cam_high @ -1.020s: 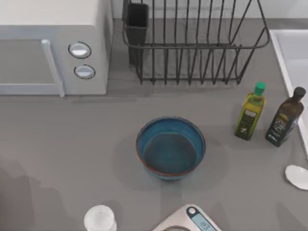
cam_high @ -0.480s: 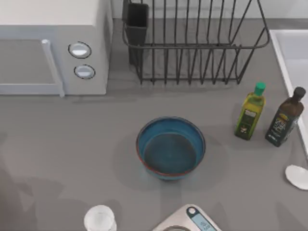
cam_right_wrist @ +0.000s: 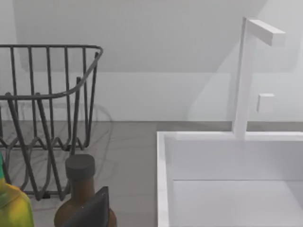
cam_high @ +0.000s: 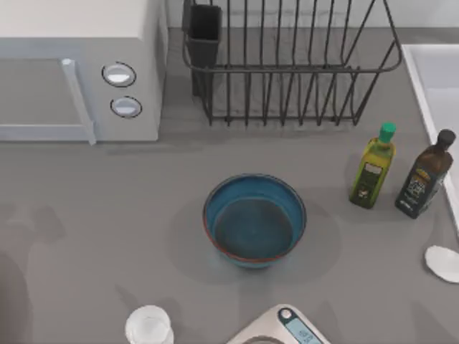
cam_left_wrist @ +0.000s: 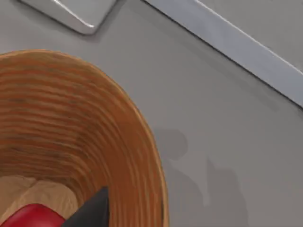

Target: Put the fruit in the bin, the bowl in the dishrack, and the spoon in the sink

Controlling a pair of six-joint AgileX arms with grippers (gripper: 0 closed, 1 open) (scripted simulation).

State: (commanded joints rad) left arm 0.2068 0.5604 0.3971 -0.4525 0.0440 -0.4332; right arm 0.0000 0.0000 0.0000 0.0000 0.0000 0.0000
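Sitting mid-table, deep blue bowl (cam_high: 254,221) — thin reddish-brown rim, empty

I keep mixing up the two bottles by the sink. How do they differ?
The green-capped bottle is yellow-green, while the dark bottle is brown with a black cap. The green-capped bottle stands nearer the bowl; the dark bottle stands beside the sink rim. Both are upright, labelled, and about the same height.
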